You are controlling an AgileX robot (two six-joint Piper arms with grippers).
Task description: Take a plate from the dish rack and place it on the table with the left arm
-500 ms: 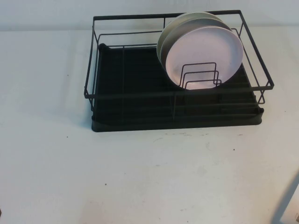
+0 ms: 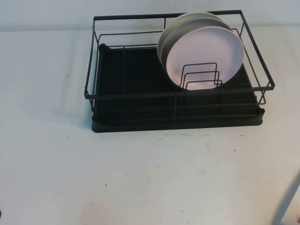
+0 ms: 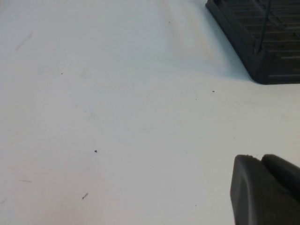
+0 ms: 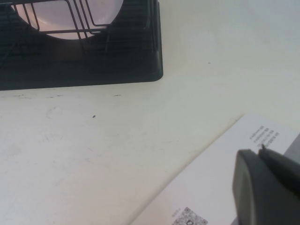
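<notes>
Nothing is done yet: the plate point(image 2: 206, 56) stands in the dish rack point(image 2: 140, 112) against the cream plate point(image 2: 190, 18), well ahead of my left gripper point(image 3: 267, 190) and right gripper point(image 4: 267, 187), both closed and empty, over the table point(image 2: 140, 178).

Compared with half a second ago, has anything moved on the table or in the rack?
Nothing visibly changed. The pink plate still stands in the dish rack in front of the cream plate. The left gripper and right gripper hang low over the table, away from the rack.
</notes>
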